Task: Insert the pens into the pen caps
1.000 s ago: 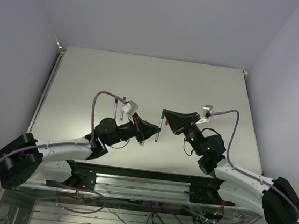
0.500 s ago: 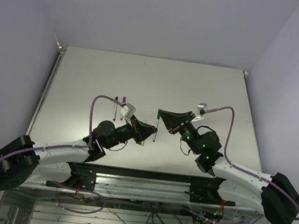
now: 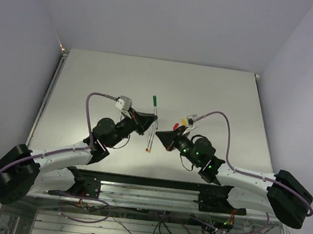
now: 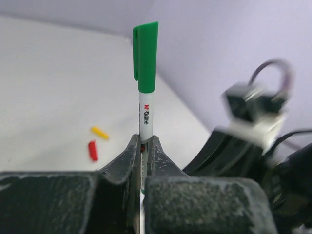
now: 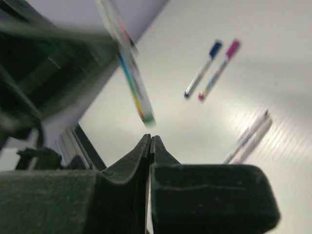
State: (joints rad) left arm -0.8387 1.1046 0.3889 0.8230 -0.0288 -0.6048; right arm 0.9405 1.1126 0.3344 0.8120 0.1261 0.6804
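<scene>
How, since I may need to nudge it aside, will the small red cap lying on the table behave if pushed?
The red cap looks tiny, so probably very light. It lies on its side on the smooth white table, so it would likely skid or roll. It seems rigid plastic, unlikely to bend.

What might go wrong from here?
The green-capped grey pen sticks far out of the left arm's jaws, so it may pivot or slip. The right arm's jaws, shut and empty, sit close and might knock it. The loose red plastic cap and yellow plastic cap could be swept away.
</scene>
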